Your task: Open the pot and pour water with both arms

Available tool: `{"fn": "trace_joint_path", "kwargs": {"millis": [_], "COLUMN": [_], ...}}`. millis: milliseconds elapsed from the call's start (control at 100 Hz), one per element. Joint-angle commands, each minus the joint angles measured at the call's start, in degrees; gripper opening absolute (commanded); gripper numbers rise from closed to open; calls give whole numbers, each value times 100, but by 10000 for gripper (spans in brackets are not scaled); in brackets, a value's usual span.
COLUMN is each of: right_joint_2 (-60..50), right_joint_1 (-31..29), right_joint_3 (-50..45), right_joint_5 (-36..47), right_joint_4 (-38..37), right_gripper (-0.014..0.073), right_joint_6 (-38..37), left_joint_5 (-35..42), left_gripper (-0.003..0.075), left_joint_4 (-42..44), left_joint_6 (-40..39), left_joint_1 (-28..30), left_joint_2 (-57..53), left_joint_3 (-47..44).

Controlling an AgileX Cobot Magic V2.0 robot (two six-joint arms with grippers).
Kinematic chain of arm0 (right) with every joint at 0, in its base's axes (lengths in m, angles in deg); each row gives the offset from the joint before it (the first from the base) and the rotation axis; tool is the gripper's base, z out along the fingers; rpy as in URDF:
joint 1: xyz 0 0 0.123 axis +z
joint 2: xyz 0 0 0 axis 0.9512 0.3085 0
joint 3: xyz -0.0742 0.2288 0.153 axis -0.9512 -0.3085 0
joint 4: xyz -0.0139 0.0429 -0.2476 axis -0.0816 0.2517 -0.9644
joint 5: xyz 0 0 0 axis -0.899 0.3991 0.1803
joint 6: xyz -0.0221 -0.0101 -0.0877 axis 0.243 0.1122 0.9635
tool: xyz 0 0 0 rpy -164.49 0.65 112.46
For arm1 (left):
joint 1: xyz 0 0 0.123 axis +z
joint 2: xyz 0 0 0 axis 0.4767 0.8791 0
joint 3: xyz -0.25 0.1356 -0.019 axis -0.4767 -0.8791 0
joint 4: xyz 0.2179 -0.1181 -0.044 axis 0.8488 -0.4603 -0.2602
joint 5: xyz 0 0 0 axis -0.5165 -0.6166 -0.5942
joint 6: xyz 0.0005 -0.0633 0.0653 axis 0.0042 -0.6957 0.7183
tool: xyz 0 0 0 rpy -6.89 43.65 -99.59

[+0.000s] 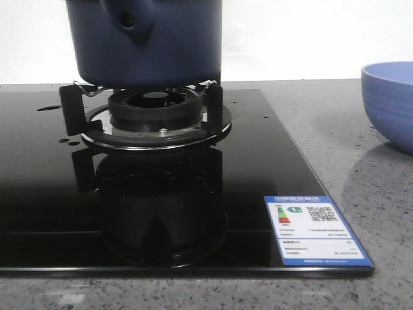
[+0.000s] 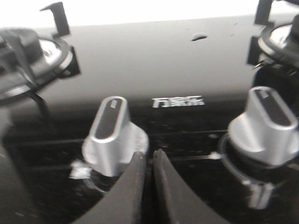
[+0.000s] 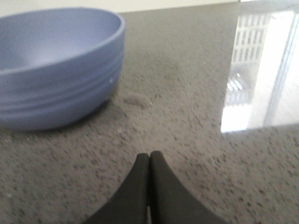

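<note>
The dark navy-blue pot (image 1: 145,45) stands on the burner's pan supports (image 1: 155,119), its stubby handle with a small hole facing the camera; its top is cut off by the front view, so no lid shows. Neither gripper shows in the front view. My left gripper (image 2: 148,156) is slightly open and empty, low over the stove's front strip beside a silver knob (image 2: 112,135). My right gripper (image 3: 149,156) is shut and empty over the speckled grey counter, a little in front of the periwinkle-blue bowl (image 3: 56,65).
The black glass stove top (image 1: 51,194) carries a blue energy label (image 1: 316,231) at its front right corner. The bowl (image 1: 390,103) stands on the counter right of the stove. A second silver knob (image 2: 266,123) and parts of two burners show in the left wrist view.
</note>
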Motion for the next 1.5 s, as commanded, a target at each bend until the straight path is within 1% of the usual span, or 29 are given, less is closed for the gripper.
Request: {"fn": "trace_joint_path", "kwargs": {"millis": [0,90,170,280,330,400,450,460,500,570,630,700,710,720,750,840,930,1050,1180,1220,1230,1290,1370,1440,1480,1490], "right_joint_2": [-96,-96,-96,-96,-96,-96,-96,-96,-96,-96,-96,-96,-83,-71,-34,264,755,1609,2562,2839,2966,3267,3563,3754,3834,3850], "right_joint_1": [-42,-42,-42,-42,-42,-42,-42,-42,-42,-42,-42,-42,-42,-42,-42,-15,47,223,475,568,617,746,899,1005,1029,1029], "right_joint_3": [-143,-143,-143,-143,-143,-143,-143,-143,-130,-53,99,420,503,545,720,1301,1887,2663,3515,3782,3912,4226,4579,4815,4905,4942], "right_joint_5": [1091,1837,2278,2417,2365,2316,2338,2350,2378,2353,2273,1764,1507,1507,1068,192,-531,-1519,-2885,-3291,-3481,-3888,-4337,-4502,-4528,-4528], "right_joint_4": [113,357,472,1225,1387,1523,1549,1564,1615,1830,2007,2219,2235,2234,2234,2234,2219,2219,2238,2243,2266,2431,2929,3599,3974,4141], "right_gripper": [-66,-66,-66,-64,-63,-63,-63,-63,-63,-63,-63,-63,-63,-63,-63,-63,-63,-63,-63,-63,-63,-63,-64,-69,-69,-69], "right_joint_6": [57,57,45,4,4,4,4,4,4,4,4,4,4,4,4,4,4,4,4,15,45,353,815,1421,1788,1862], "left_joint_5": [685,1163,1603,2131,2239,2405,2512,2544,2633,2675,2675,2284,2168,2107,1822,1113,687,208,-382,-554,-583,-836,-1087,-1211,-1252,-1271], "left_gripper": [-20,-20,-20,-20,-20,-20,-20,-20,-20,-20,-20,-20,-20,-20,-20,-20,-20,-20,-20,-20,-20,-19,-6,-3,-4,-3], "left_joint_4": [238,172,-45,-635,-841,-1477,-2109,-2404,-2915,-3840,-4278,-4438,-4438,-4438,-4397,-4031,-3581,-3533,-3533,-3533,-3533,-3673,-4227,-5078,-5713,-5821], "left_joint_6": [-66,-66,-66,-66,-66,-66,-66,-66,-66,-66,-66,-66,-66,-66,-66,3,45,435,1019,1088,1118,1345,2241,3229,4149,4149], "left_joint_1": [4,4,-7,-7,-7,-7,-7,-7,-7,-7,-7,-30,-42,-40,-67,-185,-322,-559,-945,-1098,-1124,-1388,-1771,-2149,-2369,-2404], "left_joint_2": [-149,-149,-149,-149,-149,-149,-149,-149,-149,-149,-149,-149,-149,-149,-122,65,407,1067,1866,2102,2177,2467,2843,3077,3212,3233], "left_joint_3": [-156,-156,-156,-156,-156,-156,-144,-144,-144,-144,-131,27,114,114,275,701,1180,1809,2541,2711,2776,3027,3337,3510,3610,3610]}}
